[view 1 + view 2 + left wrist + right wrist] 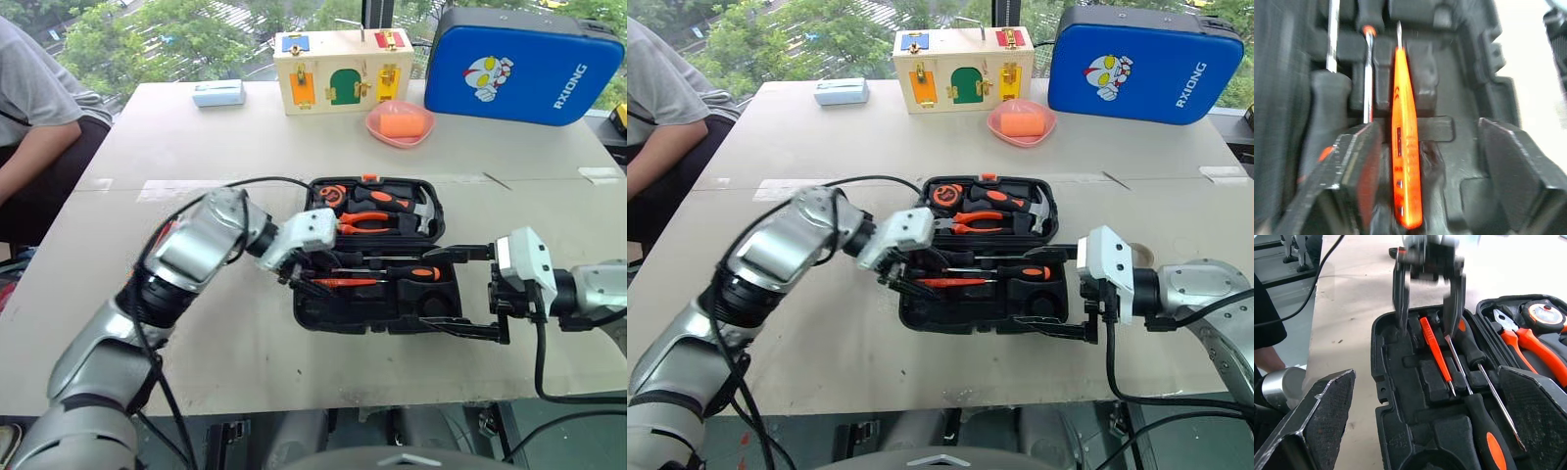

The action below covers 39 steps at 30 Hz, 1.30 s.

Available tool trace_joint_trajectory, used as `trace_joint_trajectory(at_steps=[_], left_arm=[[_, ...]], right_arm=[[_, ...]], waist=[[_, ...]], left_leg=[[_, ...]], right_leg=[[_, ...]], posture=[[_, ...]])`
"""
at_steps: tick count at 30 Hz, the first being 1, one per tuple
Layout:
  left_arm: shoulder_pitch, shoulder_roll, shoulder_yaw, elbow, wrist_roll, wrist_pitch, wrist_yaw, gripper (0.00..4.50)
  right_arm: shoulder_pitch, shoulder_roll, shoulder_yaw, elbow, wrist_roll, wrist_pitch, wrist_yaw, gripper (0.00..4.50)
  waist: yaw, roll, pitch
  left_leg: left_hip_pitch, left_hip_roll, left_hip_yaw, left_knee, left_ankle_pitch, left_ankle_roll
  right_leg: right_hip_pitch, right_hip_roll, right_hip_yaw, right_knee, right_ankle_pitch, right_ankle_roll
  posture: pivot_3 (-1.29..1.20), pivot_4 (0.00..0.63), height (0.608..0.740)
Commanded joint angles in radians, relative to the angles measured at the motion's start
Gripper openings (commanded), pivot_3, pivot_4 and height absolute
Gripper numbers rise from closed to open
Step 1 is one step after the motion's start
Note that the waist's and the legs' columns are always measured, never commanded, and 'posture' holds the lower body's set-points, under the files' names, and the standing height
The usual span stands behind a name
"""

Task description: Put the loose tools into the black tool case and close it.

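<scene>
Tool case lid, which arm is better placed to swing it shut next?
Probably the right. The right gripper is open beside the black tool case, at the right end of the base with the screwdrivers. The left gripper is open over the tester pen in the base.

A wide beige bench (294,362) fills most of the frame. Behind its far edge, along the top, a window (176,29) shows green trees in daylight. At the upper left a person (39,127) in a grey shirt sits beside the bench
</scene>
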Motion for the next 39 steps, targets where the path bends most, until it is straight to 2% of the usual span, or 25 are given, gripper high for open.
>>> trace_joint_trajectory(at_steps=[1,3,4,5,6,8,10,11,16,28,32,39], left_arm=[[0.044,0.029,0.109,-0.025,-0.077,0.007,-0.003,3.36],[0.065,-0.013,0.147,-0.007,-0.100,0.006,0.049,3.36],[0.070,-0.036,0.159,0.002,-0.111,0.007,0.070,2.83],[0.076,-0.062,0.160,0.017,-0.107,0.003,0.096,2.68],[0.086,-0.097,0.160,0.045,-0.096,-0.019,0.129,2.26],[0.105,-0.148,0.161,0.086,-0.085,-0.035,0.174,1.36],[0.139,-0.190,0.176,0.104,-0.096,-0.090,0.186,0.25],[0.157,-0.207,0.187,0.108,-0.108,-0.105,0.190,0.03],[0.249,-0.231,0.189,0.124,-0.086,-0.180,0.230,0.03],[0.313,-0.183,0.105,0.127,-0.009,-0.200,0.232,0.03],[0.314,-0.169,0.108,0.119,-0.022,-0.169,0.225,0.03],[0.220,-0.206,0.191,0.088,-0.146,-0.010,0.254,0.03]], right_arm=[[-0.006,0.000,-0.008,-0.023,0.017,0.001,0.000,4.50],[-0.007,-0.001,-0.008,-0.020,0.015,0.002,0.001,4.50],[-0.008,-0.001,-0.006,-0.018,0.014,0.002,0.001,4.50],[-0.011,0.000,-0.003,-0.017,0.012,0.003,-0.001,4.50],[-0.016,0.002,0.001,-0.015,0.009,0.003,-0.002,4.50],[-0.022,0.001,0.009,-0.012,-0.002,-0.002,-0.005,4.50],[-0.025,0.001,0.011,-0.011,-0.004,-0.001,-0.009,4.50],[-0.025,0.002,0.011,-0.011,-0.002,0.002,-0.011,4.50],[-0.011,-0.009,0.001,-0.021,0.010,0.008,-0.014,4.50],[0.013,-0.004,-0.008,-0.035,0.020,0.012,-0.021,4.50],[0.024,-0.002,-0.010,-0.035,0.015,0.004,-0.021,4.50],[0.035,0.008,-0.002,-0.030,0.004,-0.009,-0.027,4.50]], waist=[[0.000,0.000,0.000],[0.004,0.000,0.000],[0.008,0.000,0.000],[0.012,0.000,0.000],[0.015,0.000,0.000],[0.016,0.000,0.000],[0.014,0.000,0.000],[0.012,0.000,0.000],[0.003,0.000,0.000],[0.005,0.001,-0.002],[0.004,0.002,-0.002],[0.004,0.002,-0.002]], left_leg=[[0.000,0.000,0.000,0.000,0.000,0.000],[0.000,0.000,0.000,0.000,0.000,0.000],[0.000,0.000,-0.001,0.001,0.000,0.000],[0.000,-0.001,-0.001,0.002,0.000,0.000],[-0.001,-0.001,-0.001,0.003,0.000,0.000],[0.000,-0.002,-0.001,0.004,0.000,0.000],[0.000,-0.002,-0.001,0.004,0.000,0.000],[0.000,-0.002,-0.001,0.004,0.000,0.000],[0.000,-0.001,-0.001,0.003,0.000,0.000],[0.000,-0.002,-0.001,0.003,0.000,0.000],[0.001,-0.002,-0.001,0.003,0.000,0.000],[0.001,-0.002,-0.001,0.003,0.000,0.000]], right_leg=[[0.000,0.000,0.000,0.000,0.000,0.000],[0.000,0.000,0.000,0.000,0.000,0.000],[0.001,0.000,-0.001,0.000,0.000,0.000],[0.001,-0.001,-0.002,0.000,0.000,0.000],[0.001,-0.001,-0.002,0.000,0.000,0.000],[0.002,-0.001,-0.002,0.000,0.000,0.001],[0.002,-0.001,-0.001,0.001,0.001,0.001],[0.002,-0.001,-0.001,0.001,0.000,0.001],[0.001,-0.002,-0.001,0.001,0.000,0.001],[0.002,-0.002,-0.001,0.001,0.000,0.001],[0.002,-0.002,-0.001,0.001,0.000,0.001],[0.002,-0.002,-0.001,0.001,0.000,0.001]], posture=[[0.00,0.150,0.735],[0.00,0.150,0.735],[0.00,0.150,0.735],[0.00,0.150,0.735],[0.00,0.150,0.735],[0.00,0.150,0.735],[0.00,0.150,0.735],[0.00,0.150,0.735],[0.00,0.150,0.735],[0.00,0.150,0.735],[0.00,0.150,0.735],[0.00,0.150,0.735]])
